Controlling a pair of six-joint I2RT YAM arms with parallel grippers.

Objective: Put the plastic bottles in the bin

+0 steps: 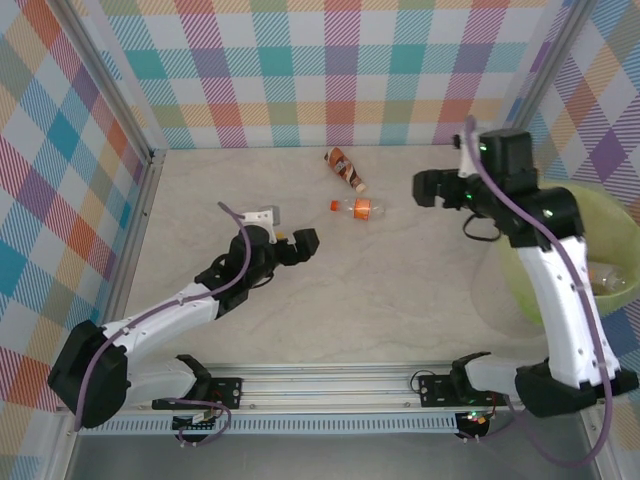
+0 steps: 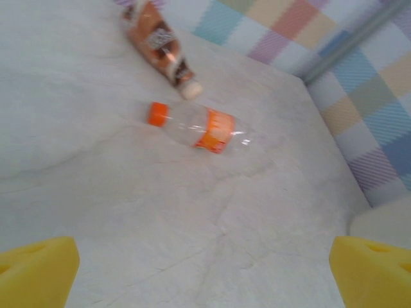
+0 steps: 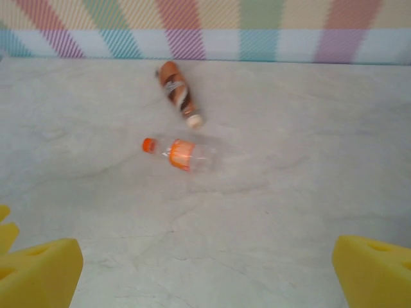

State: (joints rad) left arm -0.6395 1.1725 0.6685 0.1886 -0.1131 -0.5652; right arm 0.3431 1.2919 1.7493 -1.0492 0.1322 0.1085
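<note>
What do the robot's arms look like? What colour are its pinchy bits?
Both arms are white tubes with chunky black joints. The left arm and the right arm each have a thin purple cable looping along them. The left tool and the right tool are mostly black, and their fingertips have bright yellow blocky pads.

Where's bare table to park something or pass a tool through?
Free: far-left corner, between the left wall and the brown bottle; near-centre table between left arm and right arm. Crowded: far centre around the orange-capped bottle; right side, taken by the bin.
</note>
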